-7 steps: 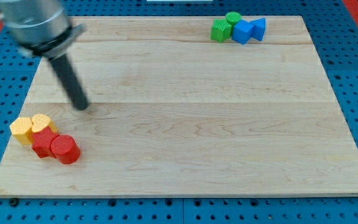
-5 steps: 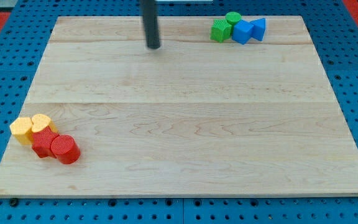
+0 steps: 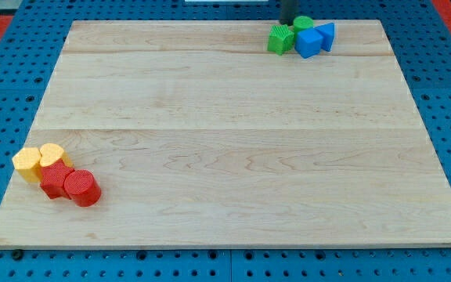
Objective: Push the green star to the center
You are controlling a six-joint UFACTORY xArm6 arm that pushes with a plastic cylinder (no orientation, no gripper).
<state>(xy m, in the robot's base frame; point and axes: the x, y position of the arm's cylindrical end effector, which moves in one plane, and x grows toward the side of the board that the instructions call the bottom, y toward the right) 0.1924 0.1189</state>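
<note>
A pale wooden worktop (image 3: 225,157) on a blue pegboard. My tip (image 3: 287,23), the end of a dark rod with no pincer, sits at the view's top edge, just behind the green star (image 3: 280,38) and beside the green cylinder (image 3: 303,23). A blue cube (image 3: 308,42) and blue triangle (image 3: 326,35) adjoin them. At the view's lower left cluster two yellow blocks (image 3: 37,161), a red star (image 3: 54,180) and a red cylinder (image 3: 81,188).

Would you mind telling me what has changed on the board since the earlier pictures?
My tip swept from the view's left to the top, behind the green star, nudging the green and blue blocks slightly. The yellow and red blocks stayed put.
</note>
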